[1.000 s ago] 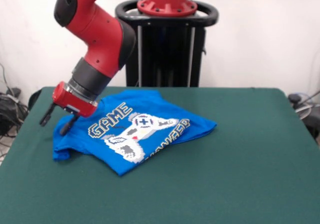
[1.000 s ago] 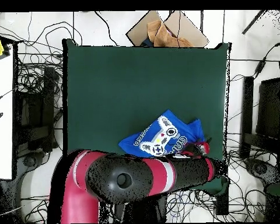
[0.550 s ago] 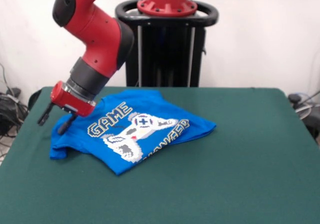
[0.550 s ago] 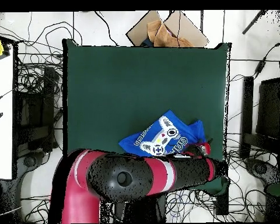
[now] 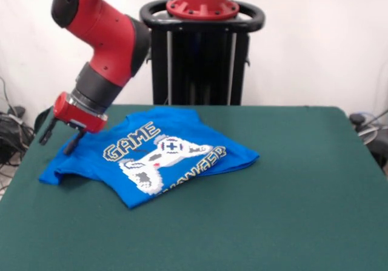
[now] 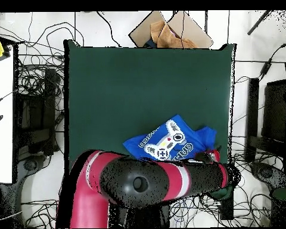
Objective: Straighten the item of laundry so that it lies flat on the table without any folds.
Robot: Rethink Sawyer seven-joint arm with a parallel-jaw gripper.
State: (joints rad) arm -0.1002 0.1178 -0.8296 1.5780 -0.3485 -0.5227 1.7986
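While my gripper (image 5: 56,140) hangs with its fingers spread just above the shirt's outstretched corner, pinching nothing I can see, I worry they could snag a loose edge and bunch the T-shirt (image 5: 154,156) again. It lies below and beside the tool on the table (image 5: 291,198), not quite flat; its long axis runs away from the gripper, print facing up.

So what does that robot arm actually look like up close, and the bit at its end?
The arm is made of fat, rounded bright red shells with black joint sections between them. It narrows to a dark grey cylindrical wrist capped by a flat red block. Below that block hangs the gripper, with two thin black fingers. From overhead the arm shows pale bands between red and black.
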